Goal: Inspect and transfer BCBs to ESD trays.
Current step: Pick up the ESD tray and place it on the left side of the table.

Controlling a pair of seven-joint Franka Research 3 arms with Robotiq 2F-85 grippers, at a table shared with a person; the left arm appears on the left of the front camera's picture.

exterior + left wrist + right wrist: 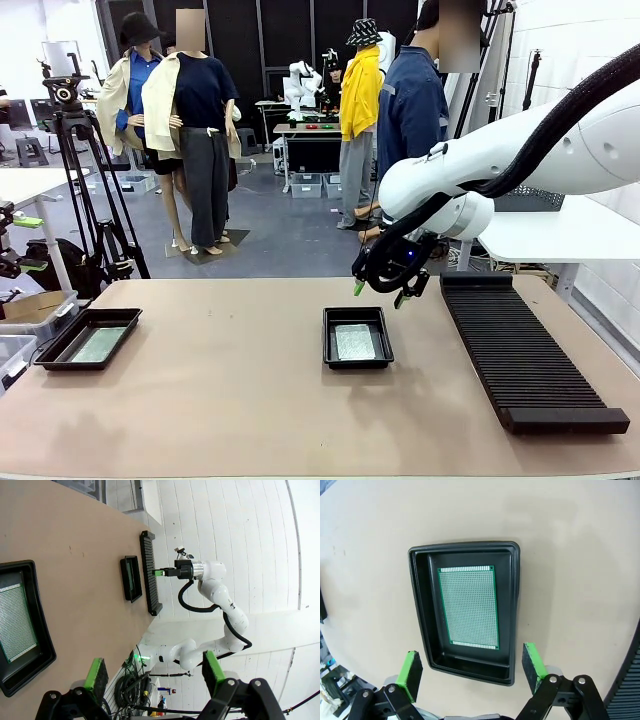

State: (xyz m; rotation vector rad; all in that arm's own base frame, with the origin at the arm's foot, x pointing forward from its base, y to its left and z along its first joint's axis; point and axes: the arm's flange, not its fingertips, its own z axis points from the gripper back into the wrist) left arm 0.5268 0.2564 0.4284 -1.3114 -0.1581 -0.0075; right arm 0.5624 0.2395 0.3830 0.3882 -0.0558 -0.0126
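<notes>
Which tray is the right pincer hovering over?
The middle tray, beside the ribbed rack; the right pincer hangs open above it. The other tray sits far left.

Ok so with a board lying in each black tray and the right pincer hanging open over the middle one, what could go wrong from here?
1. The board lies flat on the middle tray floor, so the open right pincer may slip off its thin edges.
2. The tray's raised walls could catch a finger coming down.
3. The ribbed rack sits close beside it, so a sideways move might clip it.

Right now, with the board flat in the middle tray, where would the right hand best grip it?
Likely from straight above, fingers across the board's narrow width on its long edges. It lies flat on the tray floor with gaps beside those edges; the open right hand hovers above.
</notes>
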